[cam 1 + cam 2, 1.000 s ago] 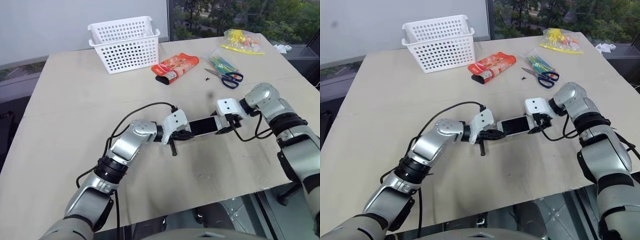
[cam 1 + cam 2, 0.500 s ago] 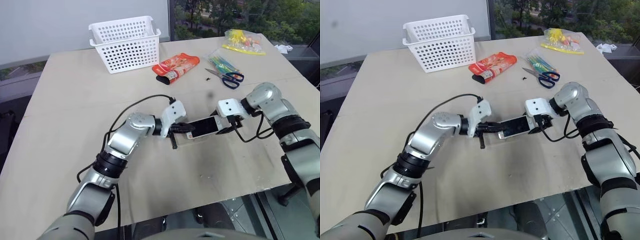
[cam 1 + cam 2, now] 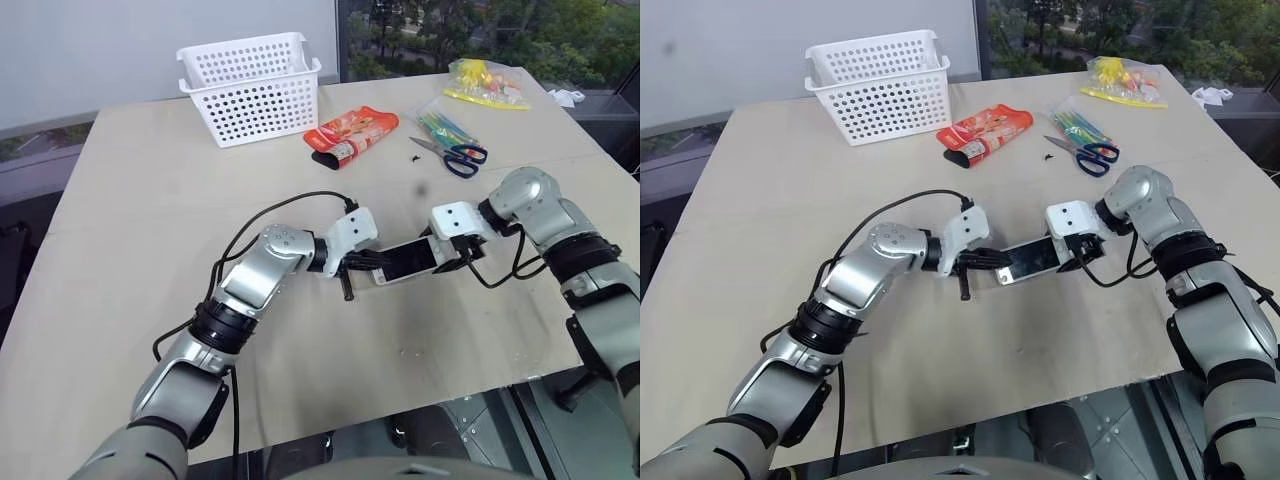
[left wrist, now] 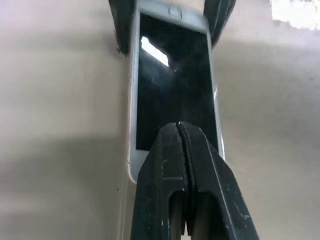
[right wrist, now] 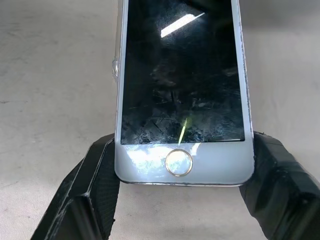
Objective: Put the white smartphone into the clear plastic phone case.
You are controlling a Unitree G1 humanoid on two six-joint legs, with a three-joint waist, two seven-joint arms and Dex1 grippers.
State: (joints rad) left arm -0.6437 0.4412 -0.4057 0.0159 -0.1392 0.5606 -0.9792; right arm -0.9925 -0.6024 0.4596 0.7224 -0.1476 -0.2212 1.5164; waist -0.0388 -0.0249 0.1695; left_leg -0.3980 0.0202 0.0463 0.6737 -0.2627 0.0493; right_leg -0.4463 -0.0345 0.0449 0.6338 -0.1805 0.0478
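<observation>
Mid-frame, the right tool point(image 3: 447, 262) clamps the home-button end of the white smartphone point(image 3: 408, 260), fingers on both long edges. The left tool point(image 3: 372, 262), fingers pressed together, rests its tips on the screen's other end above the bench point(image 3: 140, 200).

A black screen with white bezels and a gold-ringed button is noted on the phone point(image 5: 182, 95). The basket point(image 3: 252, 88) is white, perforated with dots. The pouch point(image 3: 350, 134) is orange-red with a black end. Blue handles are recorded on the scissors point(image 3: 452, 153). The table point(image 3: 150, 220) is plain beige.
</observation>
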